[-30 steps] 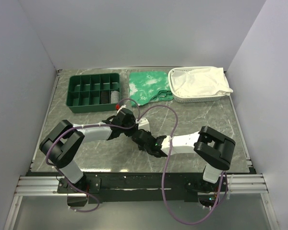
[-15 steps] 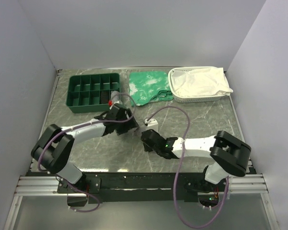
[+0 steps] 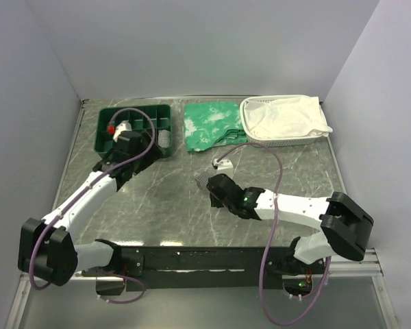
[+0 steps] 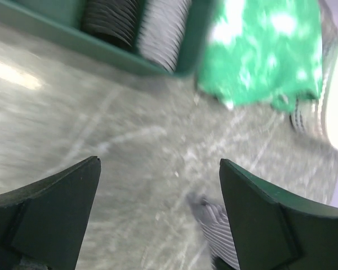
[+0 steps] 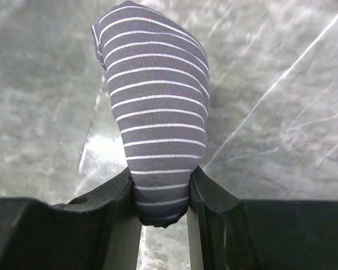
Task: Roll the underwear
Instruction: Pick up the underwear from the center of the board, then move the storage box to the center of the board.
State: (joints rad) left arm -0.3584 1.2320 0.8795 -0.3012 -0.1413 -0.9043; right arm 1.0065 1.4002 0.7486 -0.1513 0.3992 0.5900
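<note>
Underwear (image 5: 155, 112), pinched between right fingers (image 5: 217, 197), well apart from left fingers (image 4: 50, 208)

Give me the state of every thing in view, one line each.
underwear, rolled into a compact bundle, clamped in the right gripper.
left gripper, open, empty.
green divided tray, holding a dark roll and a pale striped roll.
green patterned cloth, lying loose, not rolled.
white cloth, lying in the white basket.

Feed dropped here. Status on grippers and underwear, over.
Left gripper open, empty, by the tray. Right gripper shut on underwear. No obstruction seen.
</note>
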